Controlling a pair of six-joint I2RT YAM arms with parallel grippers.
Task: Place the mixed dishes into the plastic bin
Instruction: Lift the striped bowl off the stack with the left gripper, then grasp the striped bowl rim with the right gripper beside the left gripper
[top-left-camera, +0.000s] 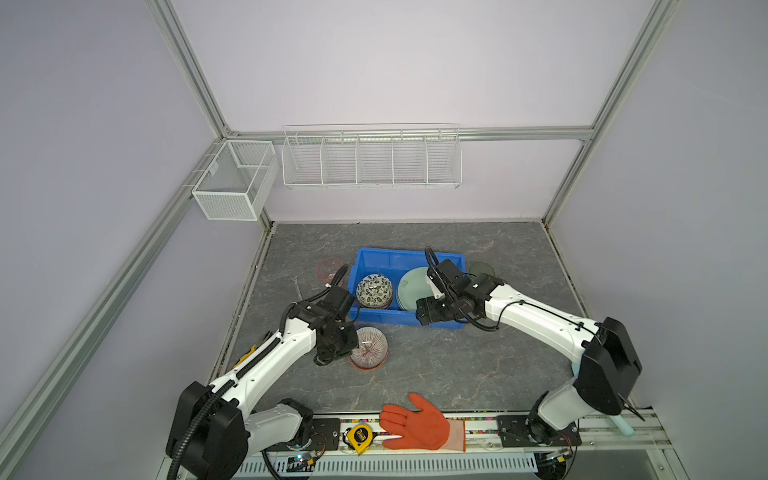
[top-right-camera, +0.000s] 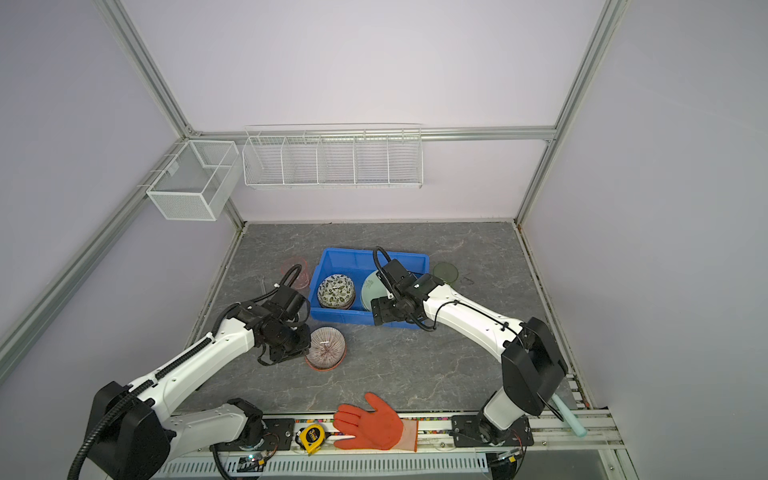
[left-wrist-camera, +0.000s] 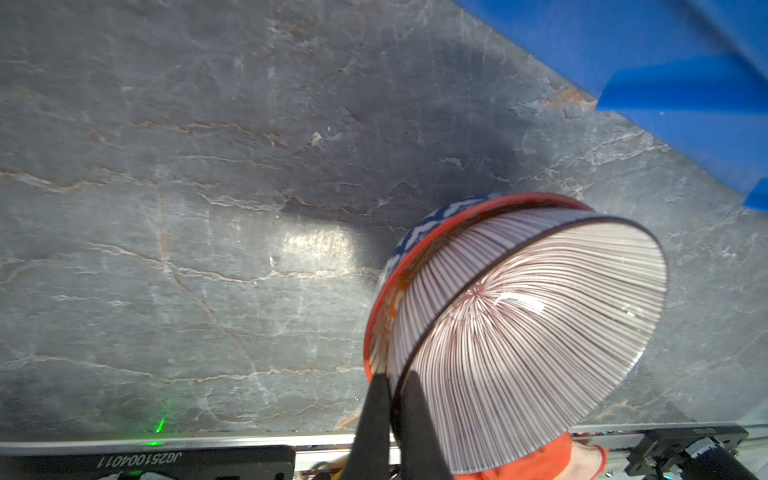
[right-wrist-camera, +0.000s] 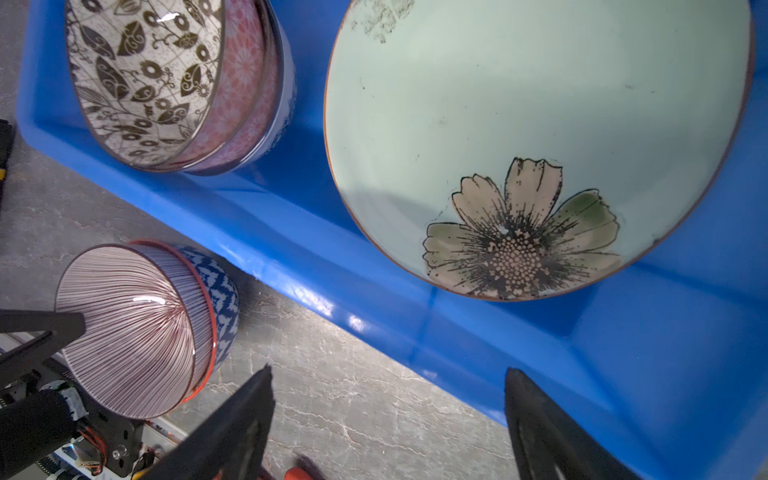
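Left wrist view: left gripper (left-wrist-camera: 392, 384) pinches the rim of the pink-striped bowl (left-wrist-camera: 519, 332), stacked in a blue-zigzag bowl (left-wrist-camera: 419, 232) beside the blue bin (left-wrist-camera: 665, 62); right gripper (right-wrist-camera: 388, 372) gapes empty

Left arm (top-left-camera: 266, 357) stretched forward, wrist pitched down, near left; left pincer (left-wrist-camera: 395, 376) pressed shut. Right arm (top-left-camera: 540, 318) reaches toward centre (wrist tipped down); right pincer (right-wrist-camera: 389, 370) spread wide.
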